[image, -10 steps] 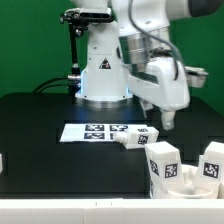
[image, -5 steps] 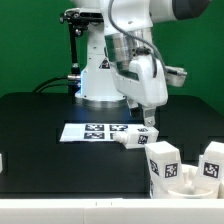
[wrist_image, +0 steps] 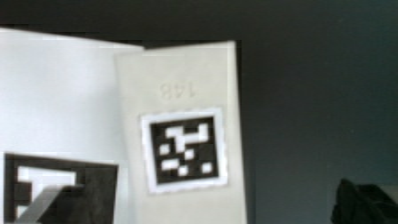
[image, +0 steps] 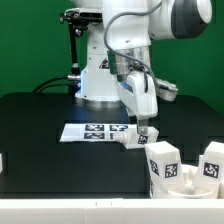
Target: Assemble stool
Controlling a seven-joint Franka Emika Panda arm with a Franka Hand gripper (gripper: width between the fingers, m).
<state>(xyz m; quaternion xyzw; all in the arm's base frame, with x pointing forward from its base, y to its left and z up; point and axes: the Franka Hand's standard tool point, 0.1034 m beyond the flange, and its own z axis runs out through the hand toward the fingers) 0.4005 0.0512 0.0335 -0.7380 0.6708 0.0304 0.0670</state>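
Two fingers of the gripper [image: 144, 127] stand spread wide, though not fully, with nothing clamped between them. They point down just right of the exterior view's centre. Their tips are right at the top of the lying leg [image: 133, 139]; whether they touch it cannot be told. The wrist view looks along the fingers onto this same leg [wrist_image: 178, 110], a long white block with a black-and-white tag [wrist_image: 182, 150] on its upper face, and the marker board [wrist_image: 54, 100] is just beside it. Above the fingers the hand [image: 136, 95] hangs nearly upright, tilted slightly so that its top leans toward the exterior view's left. From there the arm [image: 130, 35] climbs to the top of the frame and bends at a thick joint in the upper right corner. Behind it, in the upper middle, stands the white base [image: 100, 75]. On the black table [image: 40, 115] the lying leg rests at the right end of the marker board [image: 92, 131]. A second leg [image: 163, 166] and a third leg [image: 212, 165] stand upright in the lower right, apart from each other, the second just beside the lying one.
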